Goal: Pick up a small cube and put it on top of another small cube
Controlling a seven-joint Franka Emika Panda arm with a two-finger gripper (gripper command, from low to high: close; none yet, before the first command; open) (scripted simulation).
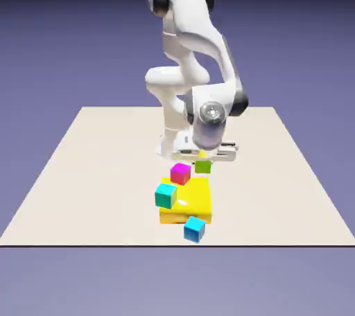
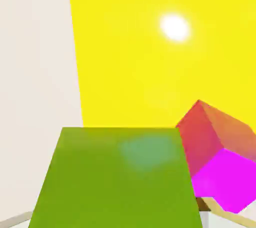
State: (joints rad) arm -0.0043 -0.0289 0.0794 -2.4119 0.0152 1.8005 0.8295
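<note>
Lime small cube (image 1: 203, 166) clamped in gripper (image 1: 203, 157), lifted off table (image 1: 83, 176); magenta cube (image 1: 181, 172) just left and lower, on yellow block (image 1: 197, 200).

Beige table (image 1: 83, 190) (yellow block (image 1: 197, 200), cyan cube (image 1: 195, 229))

Yellow block (image 1: 194, 200), magenta cube (image 1: 181, 172), table (image 1: 90, 169)

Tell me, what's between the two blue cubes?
The big yellow block lies between the cyan cube and the lower cyan cube, seen in the exterior view.
</note>
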